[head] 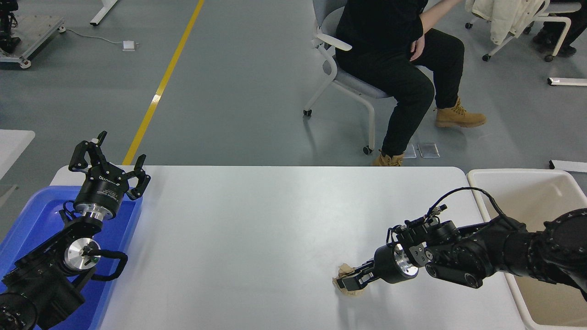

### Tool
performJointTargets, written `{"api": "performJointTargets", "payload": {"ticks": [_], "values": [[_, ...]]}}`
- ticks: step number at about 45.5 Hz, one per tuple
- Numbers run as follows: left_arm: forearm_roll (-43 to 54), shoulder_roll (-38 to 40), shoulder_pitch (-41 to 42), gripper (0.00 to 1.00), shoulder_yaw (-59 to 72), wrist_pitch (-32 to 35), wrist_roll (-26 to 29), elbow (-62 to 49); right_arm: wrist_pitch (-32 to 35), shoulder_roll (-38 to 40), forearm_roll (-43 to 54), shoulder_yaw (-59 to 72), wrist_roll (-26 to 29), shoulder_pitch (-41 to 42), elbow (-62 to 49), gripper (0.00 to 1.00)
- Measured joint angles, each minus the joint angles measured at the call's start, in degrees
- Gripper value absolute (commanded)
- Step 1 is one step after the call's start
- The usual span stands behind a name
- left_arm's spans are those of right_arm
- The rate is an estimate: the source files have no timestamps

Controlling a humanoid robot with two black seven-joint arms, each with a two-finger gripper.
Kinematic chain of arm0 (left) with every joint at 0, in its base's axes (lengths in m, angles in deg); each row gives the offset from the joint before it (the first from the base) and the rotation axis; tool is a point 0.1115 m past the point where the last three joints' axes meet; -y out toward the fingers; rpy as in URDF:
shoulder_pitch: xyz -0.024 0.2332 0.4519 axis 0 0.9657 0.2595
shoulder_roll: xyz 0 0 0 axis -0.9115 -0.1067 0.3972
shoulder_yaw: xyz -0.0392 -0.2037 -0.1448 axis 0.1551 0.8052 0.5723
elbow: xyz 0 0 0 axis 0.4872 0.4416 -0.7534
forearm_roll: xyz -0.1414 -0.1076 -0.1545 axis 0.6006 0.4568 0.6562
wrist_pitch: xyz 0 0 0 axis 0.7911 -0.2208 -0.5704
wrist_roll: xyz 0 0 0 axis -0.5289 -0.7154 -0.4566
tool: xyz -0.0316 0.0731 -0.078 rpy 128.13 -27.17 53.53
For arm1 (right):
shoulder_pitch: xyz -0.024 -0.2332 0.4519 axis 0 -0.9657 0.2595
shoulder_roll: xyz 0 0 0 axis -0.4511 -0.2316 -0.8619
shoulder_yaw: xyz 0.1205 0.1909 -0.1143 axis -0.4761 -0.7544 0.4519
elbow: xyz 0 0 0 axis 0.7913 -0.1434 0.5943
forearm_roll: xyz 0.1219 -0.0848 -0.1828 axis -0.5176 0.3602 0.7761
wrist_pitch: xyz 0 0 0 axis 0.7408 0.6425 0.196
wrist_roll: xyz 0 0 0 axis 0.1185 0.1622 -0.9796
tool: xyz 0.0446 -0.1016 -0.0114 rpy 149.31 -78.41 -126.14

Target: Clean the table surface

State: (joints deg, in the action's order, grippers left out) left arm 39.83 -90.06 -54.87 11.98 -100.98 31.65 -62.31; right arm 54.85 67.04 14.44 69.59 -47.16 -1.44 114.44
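We see the right tool (349, 283) low over the white counter (257, 220), its fingers pinched onto a crumpled beige wad of paper (347, 279) that rests on the surface. The counter spreads wide beneath and to the left of that tool, with the wad toward its near right part. Behind the right arm, just off the counter's right edge, sits the beige bin (527, 183). Far across to the left, the left tool (110, 160) hangs with its fingers spread wide, above the far end of the blue tray (27, 215). Beyond the counter's far edge, a person (390, 55) sits in a chair (339, 82).
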Motion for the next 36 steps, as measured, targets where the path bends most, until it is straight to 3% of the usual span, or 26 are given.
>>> {"api": "performJointTargets", "payload": {"ticks": [16, 36], "values": [[0.0, 0.0, 0.0, 1.0, 0.0, 0.0, 0.0, 0.0, -0.4, 2.7, -0.4, -4.4, -3.5, 3.2, 0.1, 0.0], [0.0, 0.0, 0.0, 1.0, 0.0, 0.0, 0.0, 0.0, 0.0, 15.5, -7.8, -19.3, -13.9, 10.1, 2.7, 0.0]]}}
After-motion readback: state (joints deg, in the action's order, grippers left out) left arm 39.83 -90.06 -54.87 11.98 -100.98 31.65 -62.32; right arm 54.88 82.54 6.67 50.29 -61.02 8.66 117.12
